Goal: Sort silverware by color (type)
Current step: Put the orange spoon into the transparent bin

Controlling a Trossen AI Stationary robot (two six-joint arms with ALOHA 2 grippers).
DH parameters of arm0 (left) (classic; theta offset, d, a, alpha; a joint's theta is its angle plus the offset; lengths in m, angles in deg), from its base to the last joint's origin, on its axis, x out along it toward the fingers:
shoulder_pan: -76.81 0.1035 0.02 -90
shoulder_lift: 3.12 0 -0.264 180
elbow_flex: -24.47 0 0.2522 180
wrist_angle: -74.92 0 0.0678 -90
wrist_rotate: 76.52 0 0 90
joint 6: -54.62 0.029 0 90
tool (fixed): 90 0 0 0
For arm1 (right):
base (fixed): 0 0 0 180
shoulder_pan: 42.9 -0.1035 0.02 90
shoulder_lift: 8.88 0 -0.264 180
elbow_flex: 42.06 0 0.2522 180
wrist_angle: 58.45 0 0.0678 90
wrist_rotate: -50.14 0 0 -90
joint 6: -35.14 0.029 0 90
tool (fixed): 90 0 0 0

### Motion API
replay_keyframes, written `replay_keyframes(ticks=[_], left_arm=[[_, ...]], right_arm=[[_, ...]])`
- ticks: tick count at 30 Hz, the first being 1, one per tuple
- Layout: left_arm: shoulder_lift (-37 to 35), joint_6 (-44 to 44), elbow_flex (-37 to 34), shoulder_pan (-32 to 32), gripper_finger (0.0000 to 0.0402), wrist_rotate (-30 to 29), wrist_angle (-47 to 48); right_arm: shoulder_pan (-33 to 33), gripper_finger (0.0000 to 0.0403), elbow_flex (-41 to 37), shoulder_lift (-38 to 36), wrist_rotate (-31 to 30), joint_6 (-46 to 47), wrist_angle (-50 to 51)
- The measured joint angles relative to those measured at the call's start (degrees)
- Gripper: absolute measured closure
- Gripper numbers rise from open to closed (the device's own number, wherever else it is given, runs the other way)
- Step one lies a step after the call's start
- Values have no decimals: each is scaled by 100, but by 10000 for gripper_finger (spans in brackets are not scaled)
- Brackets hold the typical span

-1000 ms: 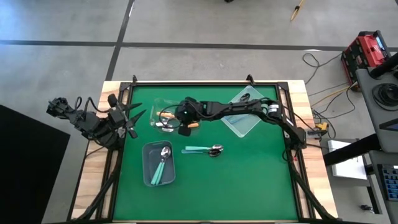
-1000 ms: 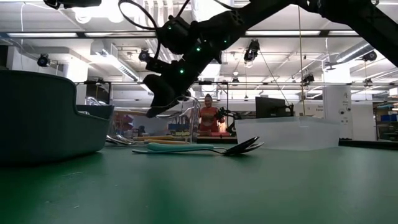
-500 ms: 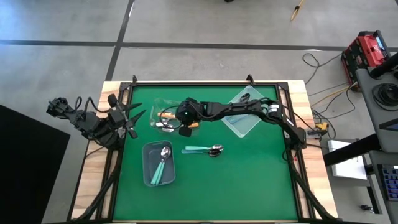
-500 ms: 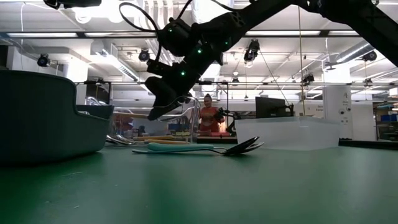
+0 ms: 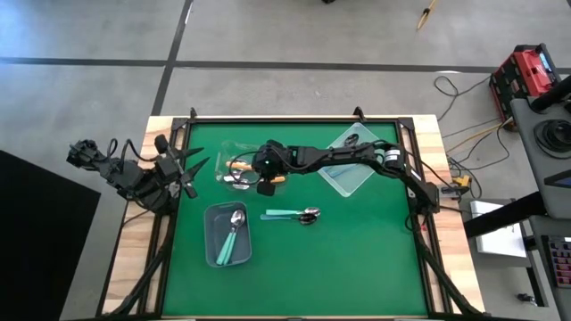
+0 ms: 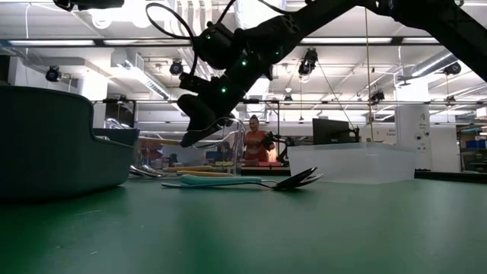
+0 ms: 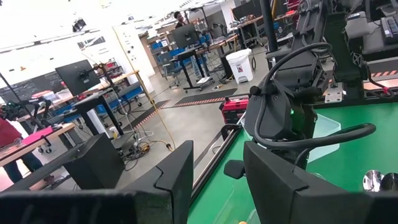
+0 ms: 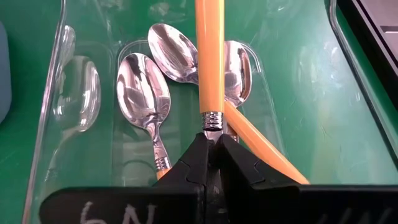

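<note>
Holding an orange spoon over the clear bin

Pinching hard at the metal collar where handle meets neck, the right tool [image 8: 210, 144] has its two fingers pressed together on an orange-handled spoon [image 8: 210, 59], which hangs over the clear bin [image 8: 53, 124]. Just beyond the fingertips, inside that bin, lie other orange-handled spoons [image 8: 144, 93], their shiny bowls side by side and one handle crossing under the held one.

Such a spoon should be light and stiff, but the slim plastic handle and polished neck look slippery, so a thin pinch may let it swivel. The collar or the handle near it seems the best place to take hold, with the bowl left free.

From the camera overhead, the right tool [image 5: 264, 169] sits over the clear bin [image 5: 225, 147] near the far edge of the green worktop [image 5: 357, 259]. Nearer the front, a teal spoon [image 5: 290, 215] lies loose on the mat, and beside it a grey bin [image 5: 214, 245] holds a teal spoon [image 5: 230, 237].

Parked off the worktop's left edge, the left tool [image 5: 191, 171] has its fingers spread part-way and grips nothing.
</note>
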Motion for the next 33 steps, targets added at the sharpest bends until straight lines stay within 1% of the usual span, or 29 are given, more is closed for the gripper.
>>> replay_keyframes(ticks=[8,12,19,27,30,33], left_arm=[[0,0,0,0,278,0,-2],[0,0,0,2,278,0,-2],[0,0,0,0,278,0,0],[0,-6,0,1,278,13,0],[0,-112,-3,2,278,233,27],[0,-192,-77,0,278,705,33]], right_arm=[[0,390,-4,0,-1,117,58],[0,390,-11,0,129,179,91],[0,390,-11,0,146,260,207],[0,390,-11,0,141,169,203],[0,390,-11,0,98,98,152],[0,390,70,-9,82,56,199]])
